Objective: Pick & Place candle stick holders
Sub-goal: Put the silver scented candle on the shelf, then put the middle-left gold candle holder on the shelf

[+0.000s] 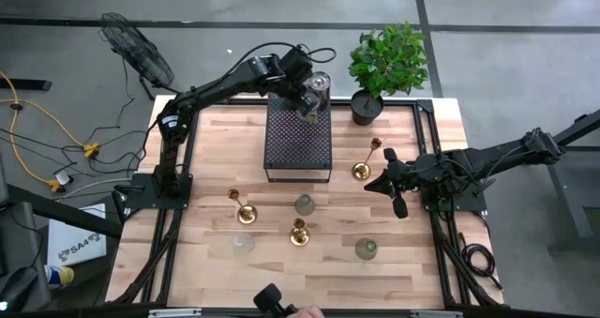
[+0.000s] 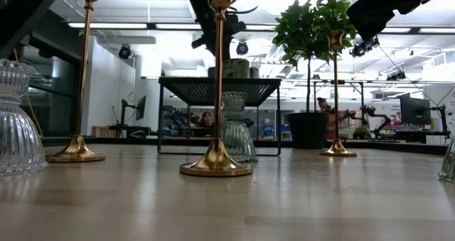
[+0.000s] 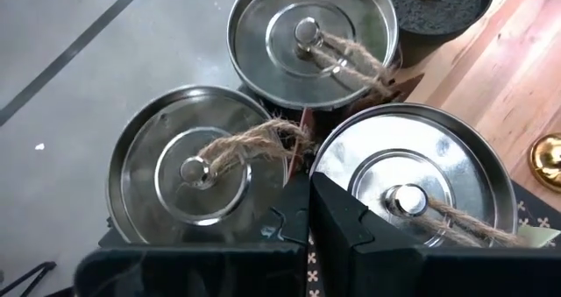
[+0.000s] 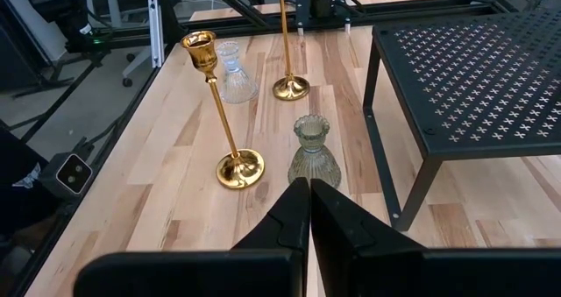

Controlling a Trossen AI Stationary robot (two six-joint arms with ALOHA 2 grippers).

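On the desk (image 1: 281,266), a pale butcher-block top of wood strips framed by black rails, the nearest holders stood along the front: a squat clear ribbed-glass cup (image 1: 244,244) toward the left arm's side and a greenish ribbed-glass cup (image 1: 366,249) toward the right arm's side. Between them, a little farther back, rose a shiny brass stick (image 1: 299,232) with a round flared base and a thin stem. Behind it stood a third glass cup (image 1: 305,204), bell-shaped with fluted sides, and off to the left a second brass stick (image 1: 243,208) of the same slim form.

The right claw (image 1: 400,204), dark and angular, hung above the desk's right side with its two fingers pressed together and pinching nothing; in its wrist view they pointed toward the fluted cup and a brass stick just beside it. A third brass stick (image 1: 365,164) stood near this claw, close to the right front leg of the box (image 1: 299,140), a black metal stand with a perforated top on thin legs.

At the box's far end sat three round silvery tins (image 3: 188,161), shallow and polished, each with a central knob and a tuft of rough twine. The left claw (image 1: 307,102) hovered right over them, fingers pressed together and empty. Farthest back, beside the box, a leafy plant (image 1: 386,63) stood in a black pot.
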